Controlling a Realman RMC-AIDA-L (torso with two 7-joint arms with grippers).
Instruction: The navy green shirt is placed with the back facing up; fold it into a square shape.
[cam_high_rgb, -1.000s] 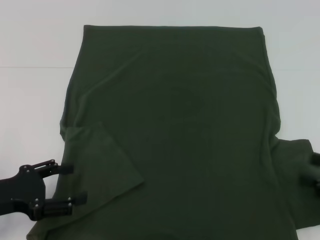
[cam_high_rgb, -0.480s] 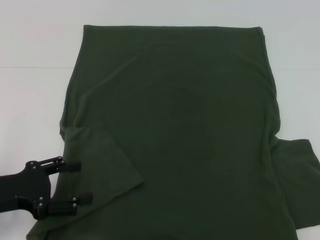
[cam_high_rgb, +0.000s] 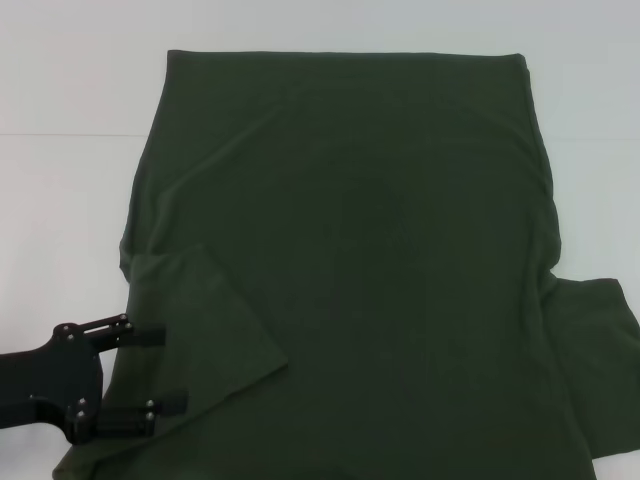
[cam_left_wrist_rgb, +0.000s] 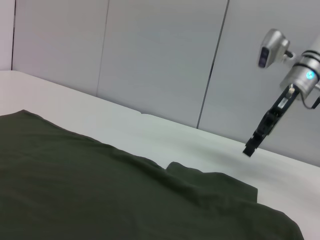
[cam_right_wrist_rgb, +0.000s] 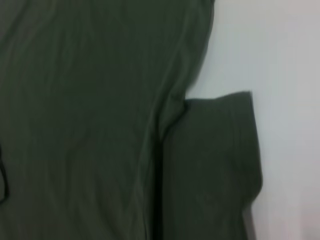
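The navy green shirt lies spread flat on the white table, plain side up. Its left sleeve is folded inward over the body, while the right sleeve sticks out flat onto the table. My left gripper is open at the near left, its fingers over the edge of the folded sleeve with cloth between them. My right gripper is outside the head view. The left wrist view shows it raised above the table beyond the right sleeve. The right wrist view looks down on that sleeve.
Bare white table surrounds the shirt on the left, far side and right. Grey wall panels stand behind the table in the left wrist view. The shirt's near part runs past the bottom of the head view.
My left gripper has slid a little to the right, farther over the folded sleeve. My right gripper, at the right edge one second ago, has left the head view.
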